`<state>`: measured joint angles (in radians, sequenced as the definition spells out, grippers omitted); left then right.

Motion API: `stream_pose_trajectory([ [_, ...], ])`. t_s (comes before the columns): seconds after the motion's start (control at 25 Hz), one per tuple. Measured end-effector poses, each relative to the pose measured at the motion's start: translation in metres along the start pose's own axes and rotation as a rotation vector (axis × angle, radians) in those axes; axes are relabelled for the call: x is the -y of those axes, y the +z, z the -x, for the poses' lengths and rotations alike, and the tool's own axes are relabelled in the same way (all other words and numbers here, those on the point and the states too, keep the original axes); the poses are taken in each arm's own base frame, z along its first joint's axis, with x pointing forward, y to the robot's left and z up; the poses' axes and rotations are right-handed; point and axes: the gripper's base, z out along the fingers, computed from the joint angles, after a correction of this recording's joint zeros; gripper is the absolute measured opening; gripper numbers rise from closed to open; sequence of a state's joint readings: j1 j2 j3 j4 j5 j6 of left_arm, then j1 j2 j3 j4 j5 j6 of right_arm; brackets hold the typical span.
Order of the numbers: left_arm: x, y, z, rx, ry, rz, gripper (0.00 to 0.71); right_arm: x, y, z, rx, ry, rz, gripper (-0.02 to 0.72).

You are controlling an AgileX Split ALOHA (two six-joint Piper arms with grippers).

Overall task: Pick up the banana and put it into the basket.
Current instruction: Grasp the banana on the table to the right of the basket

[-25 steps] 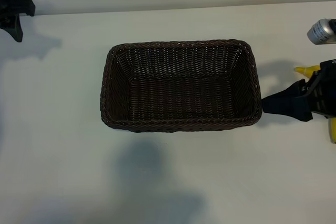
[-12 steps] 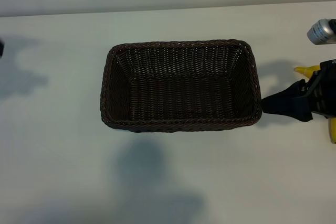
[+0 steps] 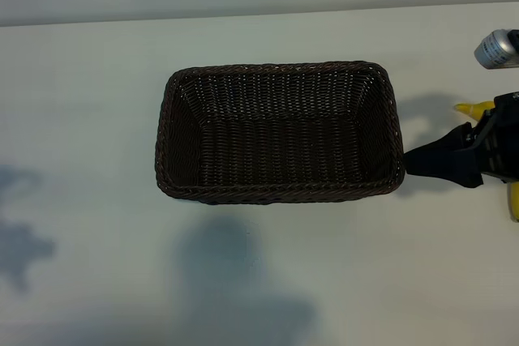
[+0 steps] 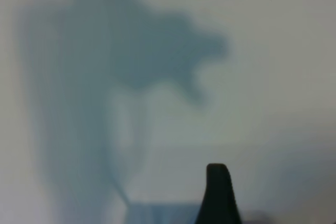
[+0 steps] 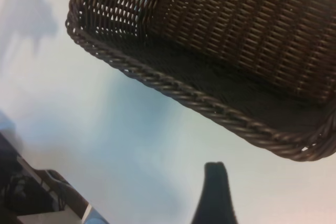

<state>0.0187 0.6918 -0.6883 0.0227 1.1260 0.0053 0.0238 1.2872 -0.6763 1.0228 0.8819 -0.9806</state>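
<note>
Basket [image 3: 280, 131]: you see it empty, mid-worktop [image 3: 97, 119].
Banana [image 3: 473, 108]: behind your right gripper [image 3: 415, 160], fingers spread.
Left gripper: fingers [image 4: 217, 195] spread.

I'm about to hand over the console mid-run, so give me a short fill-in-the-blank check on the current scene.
1. The dark brown woven wicker basket holds ____.
2. In the exterior view, the right hand sits just off the basket's ____ end.
3. The bright-yellow curved banana shows only partly, behind the ____ arm.
4. The left arm appears in the exterior view only as a ____ on the white table.

Missing words: nothing; right; right; shadow
</note>
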Motion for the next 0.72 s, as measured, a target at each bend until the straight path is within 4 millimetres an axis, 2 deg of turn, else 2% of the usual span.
stream_pose_trajectory([
  [0.16,0.001,0.005,-0.035,0.1,-0.003,0.001,0.567,0.0,0.0,0.0,0.0,0.0,0.0,0.563],
  [0.32,0.001,0.005,-0.058,0.215,-0.003,0.003,0.567,0.0,0.0,0.0,0.0,0.0,0.0,0.563],
  [0.72,0.001,-0.007,-0.076,0.381,-0.008,0.006,0.567,0.0,0.0,0.0,0.0,0.0,0.0,0.563],
])
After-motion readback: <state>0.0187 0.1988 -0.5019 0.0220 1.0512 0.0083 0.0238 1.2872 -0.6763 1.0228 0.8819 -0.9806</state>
